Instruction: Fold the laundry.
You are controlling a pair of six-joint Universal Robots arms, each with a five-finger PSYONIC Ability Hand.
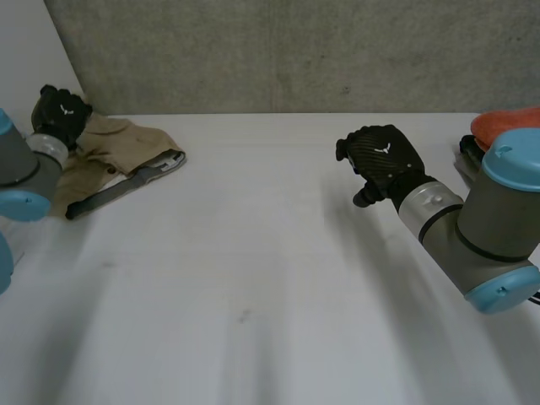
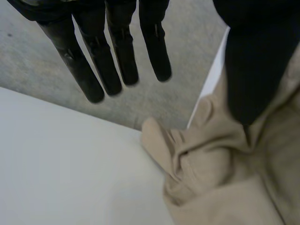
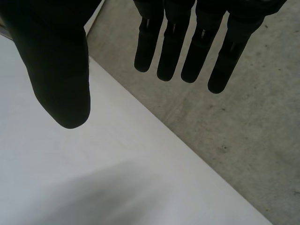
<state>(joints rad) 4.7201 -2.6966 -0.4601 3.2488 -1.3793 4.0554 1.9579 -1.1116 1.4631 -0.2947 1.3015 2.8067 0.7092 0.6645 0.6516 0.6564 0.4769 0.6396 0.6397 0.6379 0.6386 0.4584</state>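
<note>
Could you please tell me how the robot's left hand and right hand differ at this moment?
The left hand is at the table's far left corner; the right hand is right of the middle. The left hand is over the beige garment; the right hand is over bare tabletop. Both have straight fingers, holding nothing.

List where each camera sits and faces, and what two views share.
Head view: behind and between the arms, looking down at the white table; left hand and right hand show.
Left wrist view: on that wrist, looking along the palm at the beige garment; its straight fingers show.
Right wrist view: on that wrist, looking along the palm at bare table; its straight fingers show.
Shared: head and left wrist views both show the beige garment.
</note>
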